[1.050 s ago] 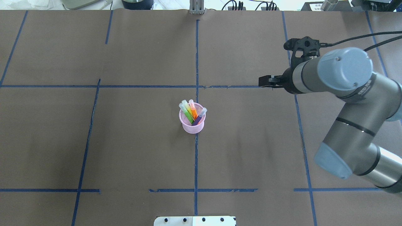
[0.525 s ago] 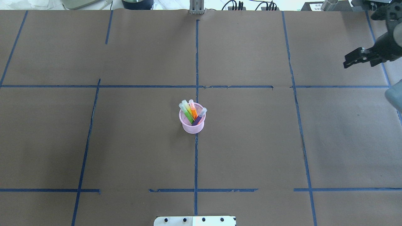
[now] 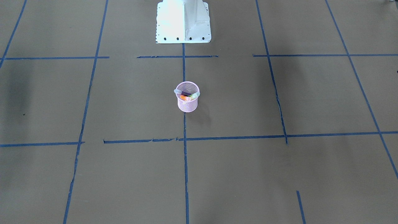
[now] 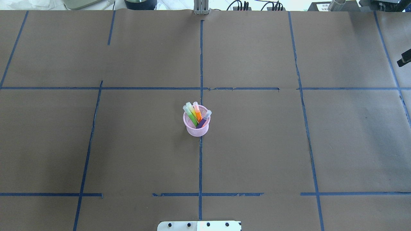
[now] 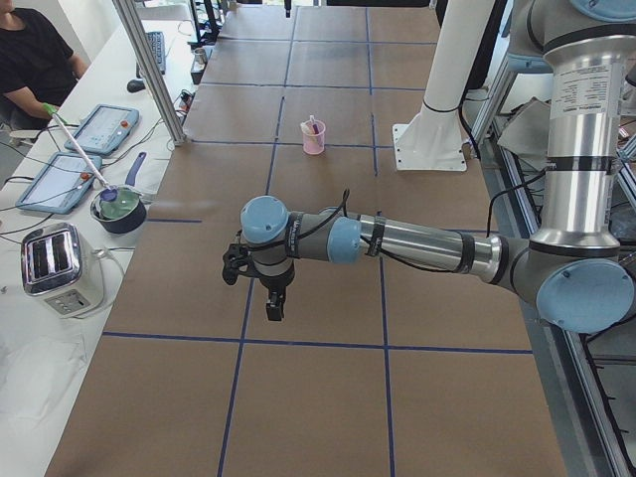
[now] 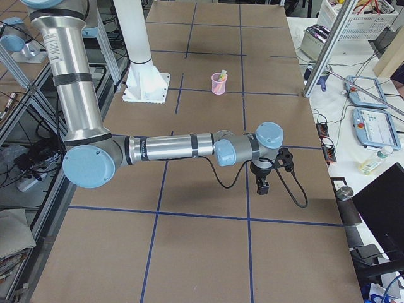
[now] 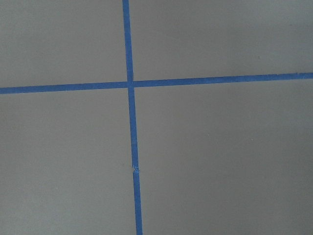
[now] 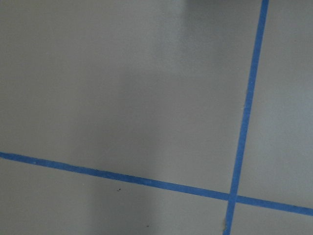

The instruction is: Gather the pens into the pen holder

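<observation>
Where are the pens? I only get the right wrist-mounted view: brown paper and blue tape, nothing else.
Observer: In the pink pen holder, upright at the middle of the table. The green pen, orange pen and purple pen lean inside it.
Reviewer: Any pen lying outside it?
Observer: None shows in any view.
Reviewer: Is a hand near the holder?
Observer: No. The right hand hangs over the table's right end and the left hand over its left end. I cannot tell whether they are open or shut.

pen holder [image 4: 196, 130]: pink mesh | pens [image 4: 198, 114]: green, orange, purple | table [image 4: 289, 144]: brown | tape grid [image 4: 201, 64]: blue
</observation>
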You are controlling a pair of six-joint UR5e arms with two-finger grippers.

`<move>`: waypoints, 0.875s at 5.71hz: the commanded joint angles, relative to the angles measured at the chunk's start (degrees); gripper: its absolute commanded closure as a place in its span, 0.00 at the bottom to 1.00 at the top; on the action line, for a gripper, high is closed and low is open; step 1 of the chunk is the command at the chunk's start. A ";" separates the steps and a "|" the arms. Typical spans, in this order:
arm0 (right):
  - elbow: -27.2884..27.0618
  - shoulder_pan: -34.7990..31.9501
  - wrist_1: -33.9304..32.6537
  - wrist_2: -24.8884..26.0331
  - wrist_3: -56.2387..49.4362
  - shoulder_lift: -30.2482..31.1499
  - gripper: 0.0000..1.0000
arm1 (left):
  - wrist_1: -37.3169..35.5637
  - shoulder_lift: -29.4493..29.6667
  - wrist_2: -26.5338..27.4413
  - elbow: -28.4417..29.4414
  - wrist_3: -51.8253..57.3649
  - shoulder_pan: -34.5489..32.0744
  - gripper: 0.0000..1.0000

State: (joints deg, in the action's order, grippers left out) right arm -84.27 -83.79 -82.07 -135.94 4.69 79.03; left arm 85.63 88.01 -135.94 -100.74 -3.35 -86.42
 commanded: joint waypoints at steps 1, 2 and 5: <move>0.69 -4.45 -2.74 -3.64 -9.29 1.03 0.00 | -0.02 0.59 0.24 0.46 0.19 0.20 0.00; 0.86 -4.89 -5.61 -1.89 -14.05 1.38 0.00 | -0.28 0.85 2.32 -0.67 0.36 0.46 0.00; -3.85 -7.09 -12.15 0.06 -20.25 3.83 0.00 | -1.16 1.30 2.53 -0.06 5.02 0.20 0.00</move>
State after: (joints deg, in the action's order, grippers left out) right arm -85.48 -90.65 -93.74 -136.14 -15.07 81.31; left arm 84.67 89.74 -133.01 -100.10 1.57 -86.09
